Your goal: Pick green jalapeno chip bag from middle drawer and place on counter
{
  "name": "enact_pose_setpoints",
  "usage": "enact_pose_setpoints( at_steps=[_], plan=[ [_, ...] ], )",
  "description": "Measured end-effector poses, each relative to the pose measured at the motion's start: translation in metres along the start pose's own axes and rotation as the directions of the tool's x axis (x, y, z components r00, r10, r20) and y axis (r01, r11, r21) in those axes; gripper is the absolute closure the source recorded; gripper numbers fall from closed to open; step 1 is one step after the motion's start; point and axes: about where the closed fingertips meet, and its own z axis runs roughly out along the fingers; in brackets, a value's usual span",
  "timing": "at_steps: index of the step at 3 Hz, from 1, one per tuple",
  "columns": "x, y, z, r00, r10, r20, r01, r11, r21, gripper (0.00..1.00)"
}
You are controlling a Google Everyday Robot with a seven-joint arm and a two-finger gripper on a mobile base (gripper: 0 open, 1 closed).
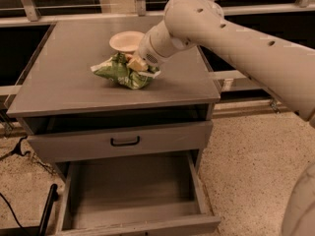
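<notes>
Grey cabinet on a speckled floor [246, 151], dark windows behind. We see the counter [64, 82] with the green jalapeno chip bag [115, 73] lying crumpled on it near the middle, just in front of a pale bowl [125, 41]. The arm [236, 38] comes in from the right, and the gripper [137, 64] sits on the bag's upper right side, touching it. We cannot tell if it is clamped or released. Below is a closed drawer front [162, 139] with a black handle, and under it the middle drawer [133, 191] is pulled out toward us
</notes>
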Motion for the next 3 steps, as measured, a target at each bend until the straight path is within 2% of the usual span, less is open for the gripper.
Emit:
enact_pose_setpoints(
  at_steps=[1, 3],
  plan=[
    [0.0000, 0.0000, 0.0004, 1.000, 0.000, 0.000, 0.000, 1.0000, 0.000, 0.82],
    [0.0000, 0.0000, 0.0005, 1.000, 0.000, 0.000, 0.000, 1.0000, 0.000, 0.35]
  ],
)
